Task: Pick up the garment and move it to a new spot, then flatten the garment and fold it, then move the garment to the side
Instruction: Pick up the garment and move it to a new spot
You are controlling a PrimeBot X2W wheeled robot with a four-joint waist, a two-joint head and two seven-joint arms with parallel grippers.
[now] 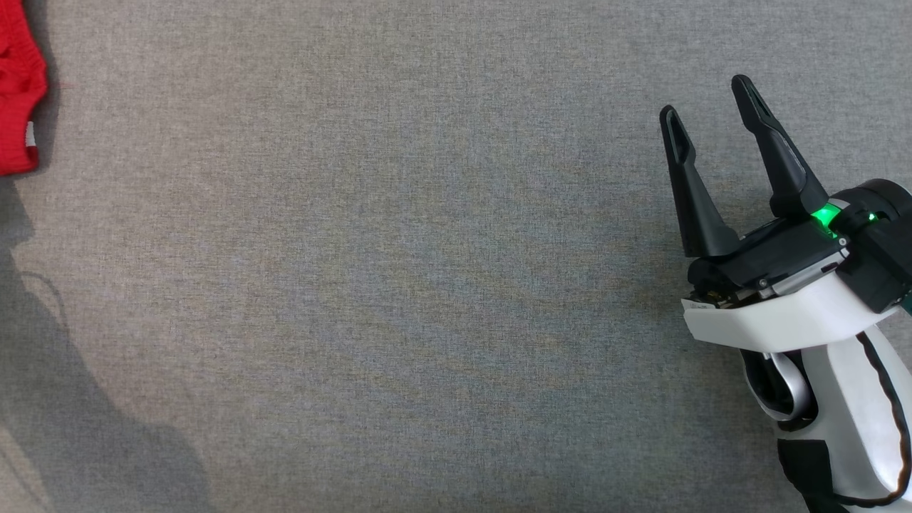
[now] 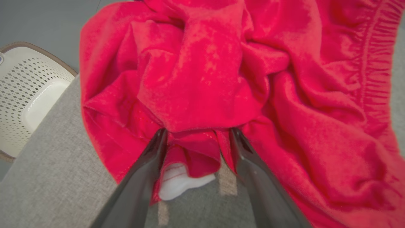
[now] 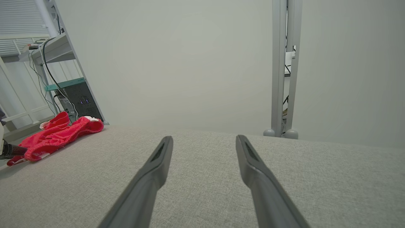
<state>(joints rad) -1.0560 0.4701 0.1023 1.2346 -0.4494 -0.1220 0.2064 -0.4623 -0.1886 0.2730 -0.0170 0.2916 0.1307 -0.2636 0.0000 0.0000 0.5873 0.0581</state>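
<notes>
Reaching into the heap: the left gripper [image 2: 199, 132] has its two dark fingers spread apart. Their tips are buried at the near edge of the red garment [image 2: 205, 79], with one bunched fold and a white label [image 2: 182, 185] lying between them. The jaws are not closed on cloth and nothing is lifted. The placement reads as a straddle grasp, taking a thick fold rather than a single layer so the pinch will hold.

The garment sits crumpled at the far left edge of the grey table [image 1: 399, 285], close to the drop-off, with a pale perforated object [image 2: 28, 95] beyond that edge.

The right gripper [image 1: 705, 98] hovers over bare tabletop on the right side, fingers also apart, holding nothing, well apart from the garment. It is likely parked there to leave the middle free as the new spot.

Judgement: first step, pick-up not yet made.
</notes>
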